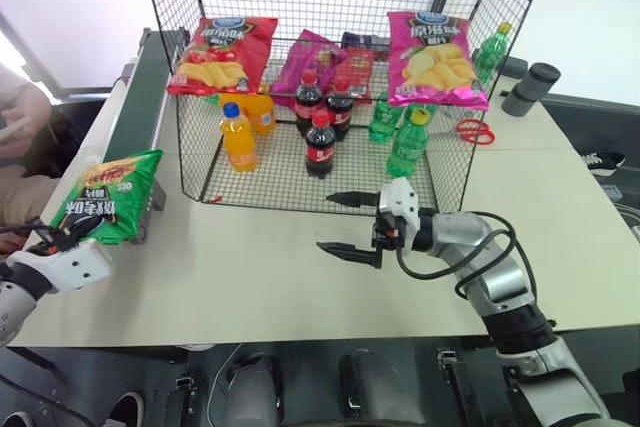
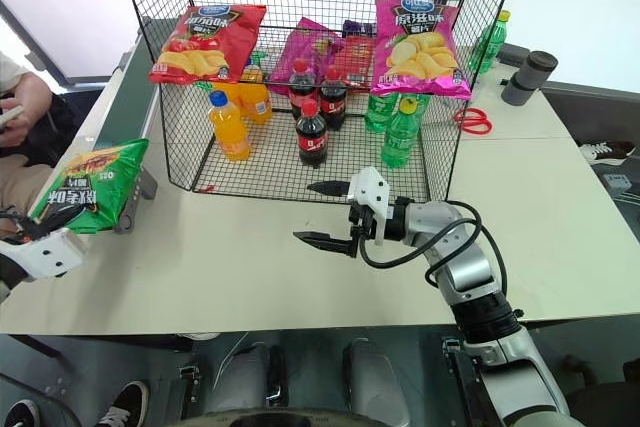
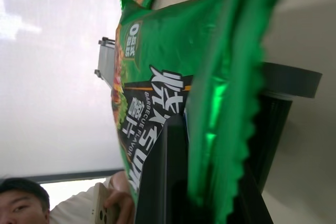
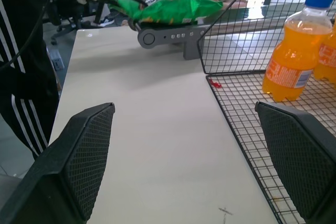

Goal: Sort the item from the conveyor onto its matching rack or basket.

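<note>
Pale table (image 1: 250, 267) up front, with the rack (image 1: 330, 77) holding a red bag (image 1: 222, 52), pink bag (image 1: 435, 59), cola and orange bottles (image 1: 238, 137). Head view had the left claw (image 1: 62, 237) clamped on the green bag (image 1: 110, 197) at the conveyor's (image 1: 150, 82) near end. Left wrist view showed the bag's crimped edge pinched between the fingers, plus a person holding a phone (image 3: 102, 211). Right wrist view: the right claw (image 4: 194, 156) gaped wide, empty, well apart from the bag.

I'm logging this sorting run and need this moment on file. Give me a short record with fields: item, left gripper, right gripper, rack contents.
item: green crisp bag, at the conveyor's near end
left gripper: shut on the bag's lower edge
right gripper: open, holding nothing, over the table in front of the rack
rack contents: red bag and pink bag on the shelf; orange, cola and green bottles below
</note>
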